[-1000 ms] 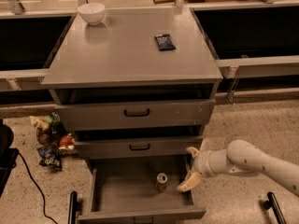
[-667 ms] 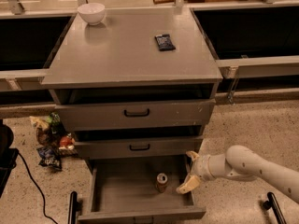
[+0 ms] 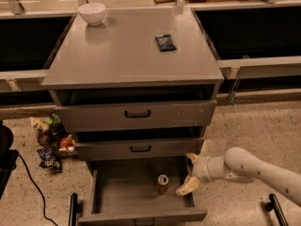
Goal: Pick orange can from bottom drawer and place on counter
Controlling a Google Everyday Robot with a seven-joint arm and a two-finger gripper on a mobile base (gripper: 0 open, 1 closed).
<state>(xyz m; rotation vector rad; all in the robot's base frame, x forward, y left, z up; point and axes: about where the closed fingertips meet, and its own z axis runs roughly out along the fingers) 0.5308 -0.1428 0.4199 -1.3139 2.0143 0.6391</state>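
Observation:
The orange can point(image 3: 162, 183) stands upright on the grey floor of the open bottom drawer point(image 3: 122, 192), right of centre. My gripper point(image 3: 189, 173) reaches in from the right over the drawer's right side, just right of the can and not touching it. Its two cream fingers are spread apart, one high point(image 3: 192, 157) and one low point(image 3: 187, 186), with nothing between them. The counter point(image 3: 127, 51) is the broad grey cabinet top above.
A white bowl point(image 3: 91, 12) sits at the counter's back left and a dark blue snack packet point(image 3: 165, 42) right of centre. Two shut drawers with black handles point(image 3: 137, 113) are above the open one. Snack bags point(image 3: 51, 140) lie on the floor at left.
The gripper has shifted slightly left toward the can. The can and drawer have not moved.

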